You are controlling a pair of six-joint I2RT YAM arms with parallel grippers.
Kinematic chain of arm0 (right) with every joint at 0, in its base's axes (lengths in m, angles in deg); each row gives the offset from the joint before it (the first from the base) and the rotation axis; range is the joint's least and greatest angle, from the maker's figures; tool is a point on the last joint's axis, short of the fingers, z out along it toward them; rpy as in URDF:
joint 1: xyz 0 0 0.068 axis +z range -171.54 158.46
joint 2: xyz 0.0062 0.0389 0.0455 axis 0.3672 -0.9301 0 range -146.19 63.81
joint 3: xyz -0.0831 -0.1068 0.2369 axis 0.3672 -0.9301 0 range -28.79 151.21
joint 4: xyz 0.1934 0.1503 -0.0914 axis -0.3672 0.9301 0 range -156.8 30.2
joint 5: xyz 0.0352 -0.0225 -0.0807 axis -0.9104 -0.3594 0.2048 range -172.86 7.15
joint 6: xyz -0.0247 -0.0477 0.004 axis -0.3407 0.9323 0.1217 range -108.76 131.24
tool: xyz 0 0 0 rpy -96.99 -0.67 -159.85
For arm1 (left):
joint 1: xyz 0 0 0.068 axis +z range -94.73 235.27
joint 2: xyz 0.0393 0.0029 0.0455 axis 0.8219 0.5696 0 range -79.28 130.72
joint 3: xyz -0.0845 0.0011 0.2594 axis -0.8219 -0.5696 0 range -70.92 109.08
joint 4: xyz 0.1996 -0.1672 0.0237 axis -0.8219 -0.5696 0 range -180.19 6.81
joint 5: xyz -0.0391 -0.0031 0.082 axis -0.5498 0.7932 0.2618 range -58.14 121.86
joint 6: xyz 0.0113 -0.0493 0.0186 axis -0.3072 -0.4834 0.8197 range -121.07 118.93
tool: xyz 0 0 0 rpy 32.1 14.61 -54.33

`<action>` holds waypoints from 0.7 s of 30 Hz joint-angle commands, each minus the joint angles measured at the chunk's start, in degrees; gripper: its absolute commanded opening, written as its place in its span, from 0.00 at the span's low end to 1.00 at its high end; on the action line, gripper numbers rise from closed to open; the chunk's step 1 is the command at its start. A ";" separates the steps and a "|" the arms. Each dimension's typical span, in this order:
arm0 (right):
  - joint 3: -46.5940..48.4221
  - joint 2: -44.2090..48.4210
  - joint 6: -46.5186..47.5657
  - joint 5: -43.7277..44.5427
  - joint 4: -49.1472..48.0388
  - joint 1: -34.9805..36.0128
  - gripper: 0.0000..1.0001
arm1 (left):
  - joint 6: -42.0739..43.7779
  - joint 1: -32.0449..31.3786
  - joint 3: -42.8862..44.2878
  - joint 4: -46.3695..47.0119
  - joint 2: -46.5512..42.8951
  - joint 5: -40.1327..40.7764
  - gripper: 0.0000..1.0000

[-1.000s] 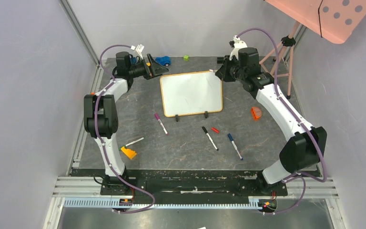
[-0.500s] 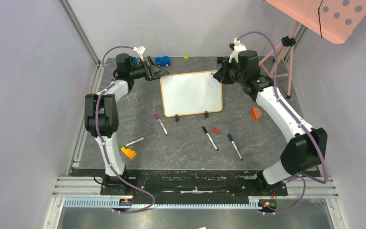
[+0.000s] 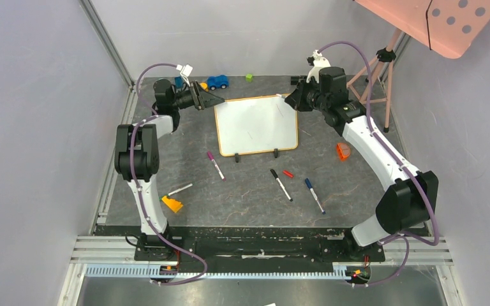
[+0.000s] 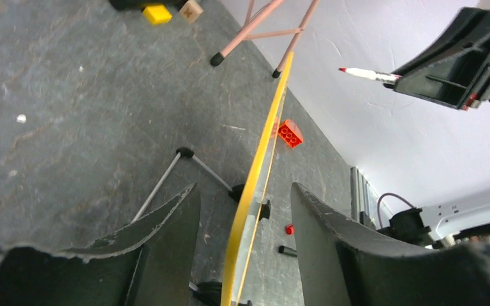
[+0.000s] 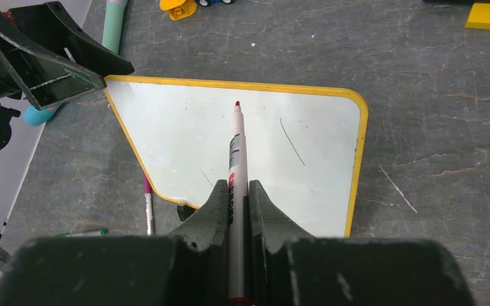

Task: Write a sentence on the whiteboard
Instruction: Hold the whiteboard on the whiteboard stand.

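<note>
The whiteboard stood propped on its two black feet in the middle of the table. In front of it lay a purple marker, a black marker, a red cap and a blue marker. Behind it sat a blue toy car and a green cube, and to its right an orange piece.

Its face carried a thin green stroke and faint marks, none readable.

The left gripper was partly open and held nothing. The board's left edge ran between its fingers with a gap on each side.

The right gripper, at the board's far right corner, was clamped on a red-tipped marker. The marker's label was too small to read. Its tip pointed over the board's face, but whether it touched could not be told.
</note>
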 commanded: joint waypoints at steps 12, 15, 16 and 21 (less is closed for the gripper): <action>-0.03 2.14 0.38 -1.30 -2.41 0.15 0.00 | -30.79 0.86 -0.35 44.94 7.96 -5.32 0.56; -0.37 2.53 0.62 -1.44 -2.47 0.15 0.00 | -29.15 0.86 -1.45 44.14 7.16 -4.88 0.56; -0.51 2.65 0.53 -1.42 -2.41 0.15 0.00 | -28.31 0.86 -1.78 43.54 6.86 -4.95 0.55; -1.14 3.27 0.64 -1.32 -2.54 0.16 0.00 | -22.36 0.86 -5.24 38.40 4.50 -5.94 0.51</action>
